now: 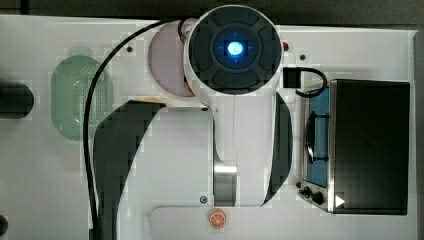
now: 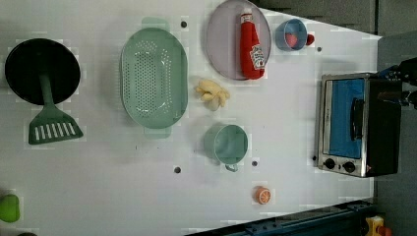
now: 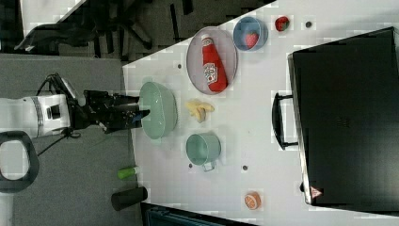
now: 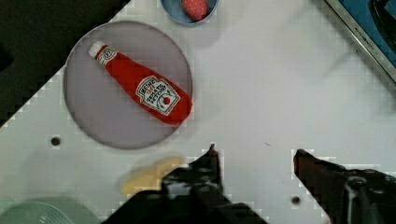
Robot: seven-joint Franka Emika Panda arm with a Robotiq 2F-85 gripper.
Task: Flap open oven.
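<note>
Looking at the oven [image 2: 356,125] first, I see it stands at the far right end of the bench [image 2: 275,128] in the left view, with its blue glass door shut and the curved handle [image 2: 355,119] lying across the door, above the two black knobs [image 2: 339,165]. In the wrist view a corner of its silver frame [image 4: 362,39] appears with part of the blue door and the handle, well apart from the end effector [image 4: 256,164]. My end effector is released: both fingers stand apart over bare bench, holding nothing. It hangs high over the bare middle of the bench, between the green colander [image 3: 159,110] and the oven. I judge the task is not yet started. For the next move I must travel toward the door and meet the handle across its long axis, then pull it down.
</note>
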